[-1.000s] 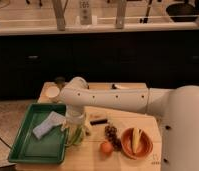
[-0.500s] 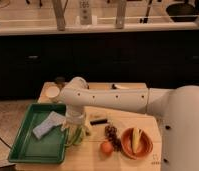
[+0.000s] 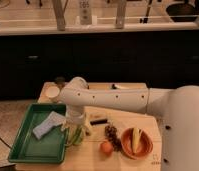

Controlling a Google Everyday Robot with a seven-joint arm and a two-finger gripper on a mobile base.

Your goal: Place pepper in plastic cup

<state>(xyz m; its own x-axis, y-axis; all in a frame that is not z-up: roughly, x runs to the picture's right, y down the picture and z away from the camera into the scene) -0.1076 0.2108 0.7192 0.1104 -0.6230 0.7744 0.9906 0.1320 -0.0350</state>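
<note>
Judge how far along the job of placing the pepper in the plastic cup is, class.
Done: the arm has reached the plastic cup beside the green tray. In hand: the claw hangs right above the cup, and the pepper seems to stand in it. Left: letting go and pulling away, if that has not happened; the claw's grip cannot be made out.

Green tray (image 3: 23, 145) at left edge of wooden table (image 3: 95, 157), blue-grey sponge (image 3: 47, 125) lying inside it. Orange bowl (image 3: 143, 149) front right with banana piece (image 3: 135, 138) in it. Orange fruit (image 3: 107, 147) just left of bowl, dark grape bunch (image 3: 112, 133) right behind fruit. Pale white cup (image 3: 52, 91) at back left corner. Gripper (image 3: 77, 121) low beside tray.
</note>
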